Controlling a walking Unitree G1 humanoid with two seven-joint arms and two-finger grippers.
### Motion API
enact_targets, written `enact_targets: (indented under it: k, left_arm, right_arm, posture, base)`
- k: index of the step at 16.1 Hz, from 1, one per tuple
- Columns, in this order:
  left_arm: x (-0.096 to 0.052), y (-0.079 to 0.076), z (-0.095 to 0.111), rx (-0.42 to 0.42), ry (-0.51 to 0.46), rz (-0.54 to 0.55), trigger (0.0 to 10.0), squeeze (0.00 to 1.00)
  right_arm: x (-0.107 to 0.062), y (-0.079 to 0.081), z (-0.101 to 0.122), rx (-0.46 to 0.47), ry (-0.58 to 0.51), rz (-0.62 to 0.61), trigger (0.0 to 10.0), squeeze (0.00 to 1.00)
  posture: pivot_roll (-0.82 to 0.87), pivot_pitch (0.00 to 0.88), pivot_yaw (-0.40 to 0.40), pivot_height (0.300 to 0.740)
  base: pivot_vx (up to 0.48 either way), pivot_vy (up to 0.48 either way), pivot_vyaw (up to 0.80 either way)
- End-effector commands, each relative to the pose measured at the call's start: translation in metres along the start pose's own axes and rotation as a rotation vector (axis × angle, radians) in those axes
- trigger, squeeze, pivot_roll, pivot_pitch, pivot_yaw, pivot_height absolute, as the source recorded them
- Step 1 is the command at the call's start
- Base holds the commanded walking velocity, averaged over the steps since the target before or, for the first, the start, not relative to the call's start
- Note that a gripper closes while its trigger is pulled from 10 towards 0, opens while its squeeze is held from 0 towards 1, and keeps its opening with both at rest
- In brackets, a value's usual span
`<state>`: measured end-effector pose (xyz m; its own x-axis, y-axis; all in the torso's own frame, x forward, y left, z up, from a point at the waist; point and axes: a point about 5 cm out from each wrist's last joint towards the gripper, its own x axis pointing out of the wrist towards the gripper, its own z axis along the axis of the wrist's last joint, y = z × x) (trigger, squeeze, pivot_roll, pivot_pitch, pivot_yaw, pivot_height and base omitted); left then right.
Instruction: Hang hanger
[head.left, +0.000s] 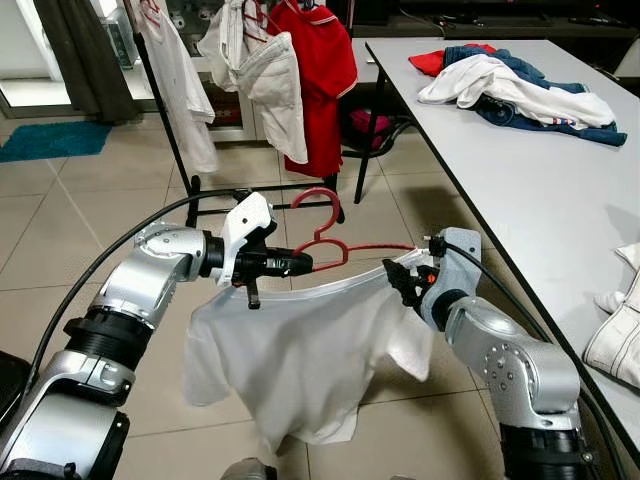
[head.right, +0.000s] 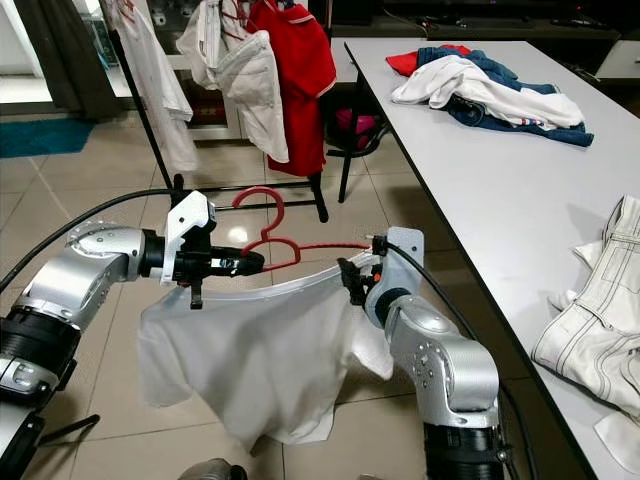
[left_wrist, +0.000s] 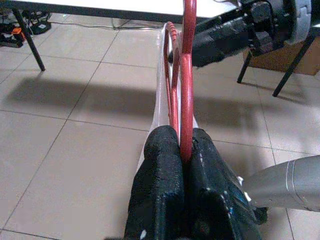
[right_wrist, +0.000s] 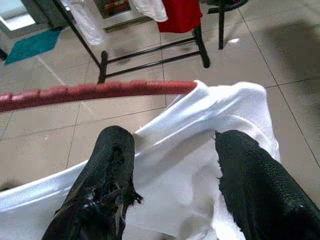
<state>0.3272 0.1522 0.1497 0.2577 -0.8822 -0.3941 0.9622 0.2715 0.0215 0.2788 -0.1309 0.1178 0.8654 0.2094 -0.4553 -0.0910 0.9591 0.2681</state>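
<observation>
Evidently the red hanger (head.left: 330, 245) is light and stiff, the white T-shirt (head.left: 300, 360) draped on it limp. The hanger's neck is clamped by the left pincer (left_wrist: 181, 150). The right pincer (right_wrist: 172, 175), spread wide, is kept beside the hanger's far shoulder, against the shirt, short of the clothes rack (head.left: 200, 190).

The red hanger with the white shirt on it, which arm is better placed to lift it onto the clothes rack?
Left, probably. The left end effector is shut on the red hanger just under its hook, while the right end effector is open at the white shirt.
</observation>
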Motion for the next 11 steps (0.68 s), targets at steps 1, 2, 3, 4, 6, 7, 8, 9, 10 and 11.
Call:
enact_targets:
  k: [1,2,3,4,6,7,8,9,10,11]
  left_arm:
    - [-0.0042,0.0006,0.0061,0.023,-0.013,0.01,0.0,0.0]
    - [-0.0041,0.0004,0.0061,0.022,-0.013,0.008,0.0,0.0]
    - [-0.0041,-0.0001,0.0061,0.022,-0.013,0.006,0.0,0.0]
    - [-0.004,-0.0001,0.0065,0.021,-0.012,0.004,0.0,0.0]
    - [-0.004,-0.0007,0.0066,0.021,-0.011,0.002,0.0,0.0]
    - [-0.0042,-0.0007,0.0068,0.02,-0.01,0.001,0.0,0.0]
    - [-0.0047,-0.0009,0.0071,0.019,-0.009,-0.002,0.0,0.0]
    - [-0.0049,-0.0011,0.0072,0.019,-0.008,-0.007,0.0,0.0]
    - [-0.0048,-0.0007,0.0075,0.018,-0.007,-0.008,0.0,0.0]
    - [-0.0049,-0.0005,0.0075,0.019,-0.006,-0.008,0.0,0.0]
  right_arm:
    - [0.0004,-0.0028,0.005,0.011,-0.015,-0.019,10.0,0.0]
    - [0.0007,-0.0034,0.0055,0.013,-0.018,-0.02,8.9,0.0]
    - [0.0011,-0.0044,0.0062,0.013,-0.02,-0.022,4.7,0.0]
    - [0.0018,-0.0056,0.0066,0.012,-0.021,-0.024,3.5,0.0]
    - [0.0019,-0.0068,0.0057,0.012,-0.02,-0.026,2.2,0.0]
    - [0.0026,-0.0074,0.0058,0.012,-0.02,-0.027,0.5,0.0]
    - [0.0031,-0.0084,0.0055,0.012,-0.02,-0.028,0.0,0.0]
    - [0.0035,-0.0093,0.0053,0.012,-0.02,-0.029,0.0,0.0]
    - [0.004,-0.01,0.0051,0.011,-0.021,-0.03,0.0,0.0]
    - [0.0041,-0.0105,0.0049,0.011,-0.021,-0.03,0.0,0.0]
  posture:
    - [-0.03,0.002,0.02,0.74]
    - [-0.03,0.002,0.019,0.74]
    - [-0.03,0.002,0.019,0.74]
    - [-0.03,0.0,0.018,0.74]
    - [-0.03,0.0,0.018,0.74]
    - [-0.03,0.0,0.019,0.74]
    - [-0.03,0.0,0.02,0.74]
    - [-0.03,0.0,0.02,0.74]
    - [-0.03,0.0,0.021,0.74]
    - [-0.03,0.0,0.021,0.74]
  base:
    - [0.0,0.0,0.0]
    - [0.0,0.0,0.0]
    - [0.0,0.0,0.0]
    - [0.0,0.0,0.0]
    - [0.0,0.0,0.0]
    - [0.0,0.0,0.0]
    - [0.0,0.0,0.0]
    - [0.0,0.0,0.0]
    - [0.0,0.0,0.0]
    - [0.0,0.0,0.0]
